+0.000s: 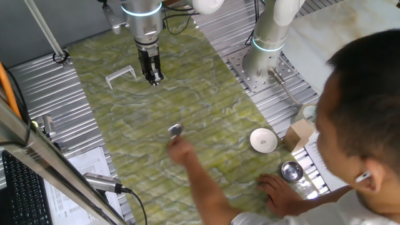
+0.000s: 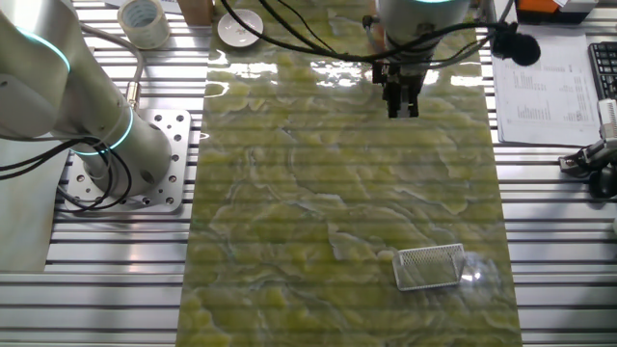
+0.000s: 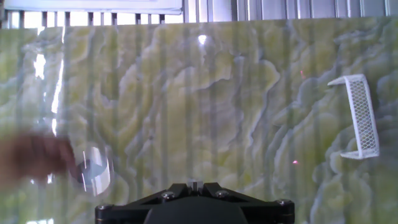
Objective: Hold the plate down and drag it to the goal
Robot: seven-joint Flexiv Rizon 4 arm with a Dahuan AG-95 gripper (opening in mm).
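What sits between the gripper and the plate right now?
Nothing: in one fixed view, only bare green mat separates the gripper from the plate, which a person's hand is touching.

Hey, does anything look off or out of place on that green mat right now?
Yes: a person's hand reaches onto the green marbled mat, at the small shiny silver metal plate, blurred as if moving. The gripper hangs above the mat nearer to the plate than to the white three-sided goal frame. Nothing looks spilled or damaged.
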